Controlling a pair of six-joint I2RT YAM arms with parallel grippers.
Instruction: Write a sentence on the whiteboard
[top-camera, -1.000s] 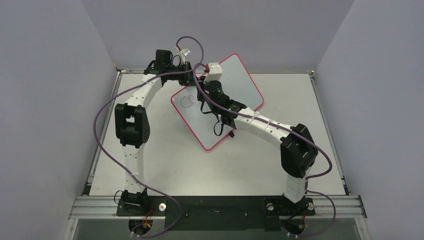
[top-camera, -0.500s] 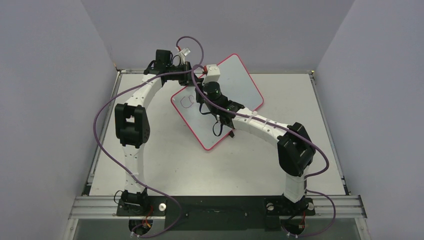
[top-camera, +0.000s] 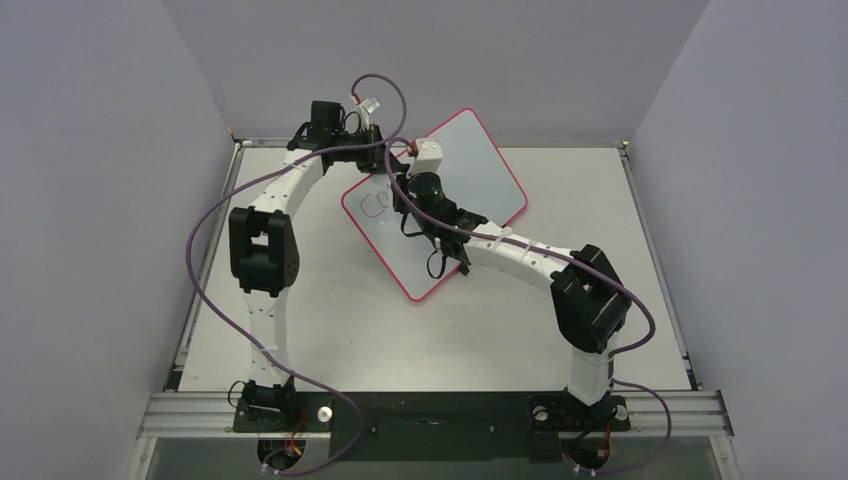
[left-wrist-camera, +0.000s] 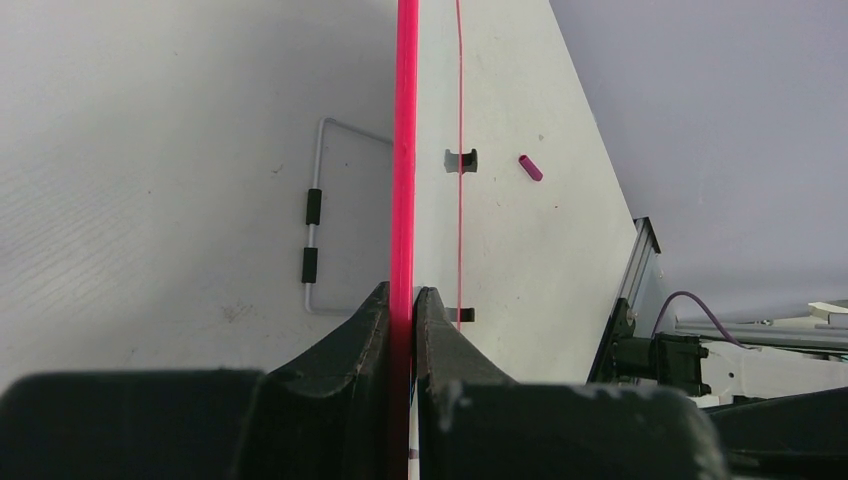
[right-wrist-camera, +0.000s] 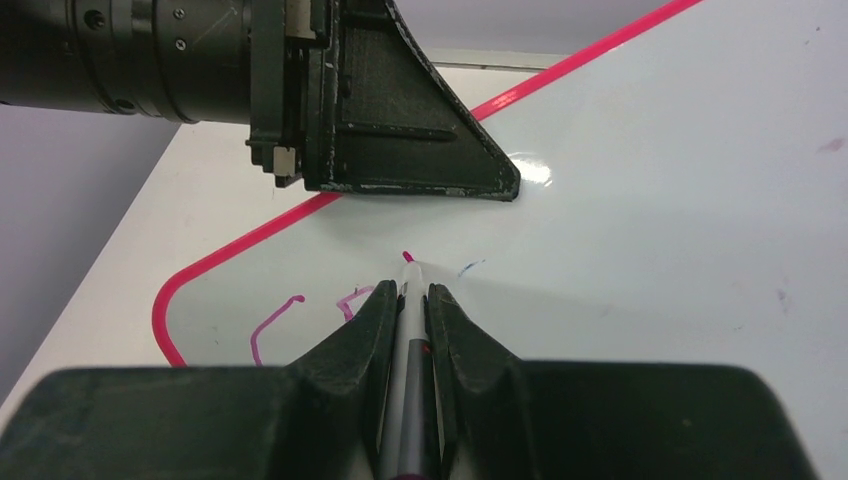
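The whiteboard (top-camera: 480, 170) is being held tilted over the far middle of the table (top-camera: 330, 330), with one corner pointing toward the far edge and the opposite corner reaching down toward the table's centre. Whether that near corner is resting on the table cannot be told.

The left gripper (left-wrist-camera: 402, 295) is being kept clamped on the board's pink-red rim (left-wrist-camera: 405, 120), at the edge facing the far left corner of the table. Both fingers are being pressed flat against the rim, one on each face.

The right gripper (right-wrist-camera: 412, 290) is being kept closed on a marker (right-wrist-camera: 408, 340), whose barrel is being gripped between the two fingers. The magenta tip is being presented to the writing surface just ahead of the fingers. Contact between tip and surface cannot be confirmed.

The sentence (right-wrist-camera: 275, 320) is being shown only as a few purple-pink strokes near the board's rounded left corner. No whole word is being made out.
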